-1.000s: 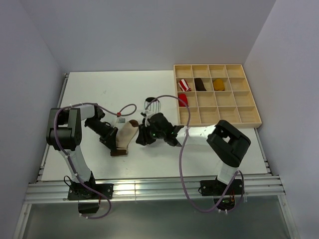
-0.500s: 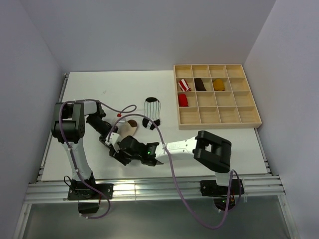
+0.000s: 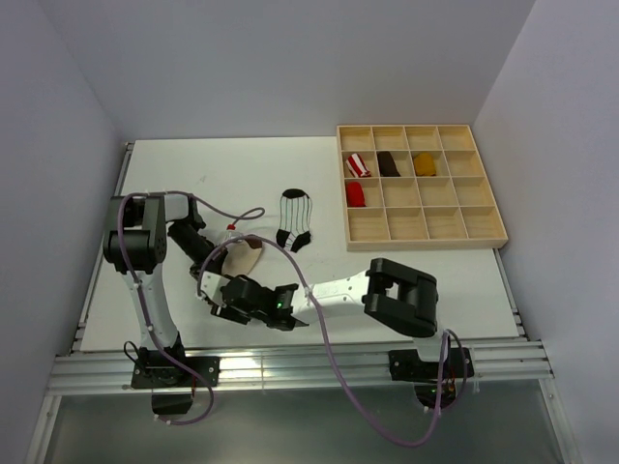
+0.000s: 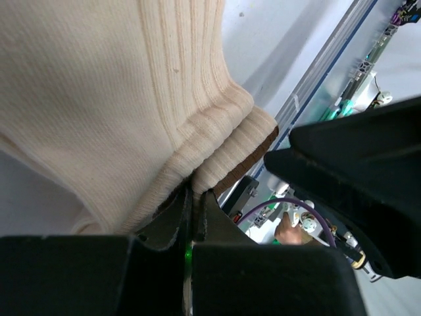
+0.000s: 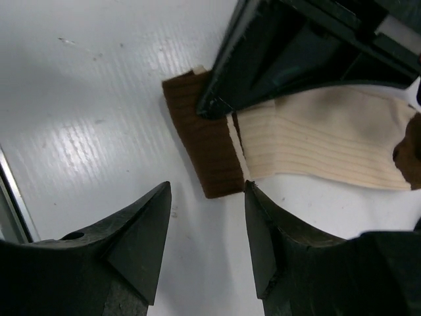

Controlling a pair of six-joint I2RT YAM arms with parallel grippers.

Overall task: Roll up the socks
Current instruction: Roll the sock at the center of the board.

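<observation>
The right arm [image 3: 334,285] is swinging away from the middle of the table [image 3: 174,174] to its near left side, bringing the right gripper [image 5: 206,189] over the brown band [image 5: 204,148] of the cream sock [image 3: 244,257], just beside the left gripper [image 4: 196,197]. Its jaws are spreading wider as it goes. The striped sock [image 3: 293,218], partly hidden under the right gripper a second ago, is still lying flat, now well apart from it. The left arm [image 3: 135,237] is drawing its elbow slightly farther back.
</observation>
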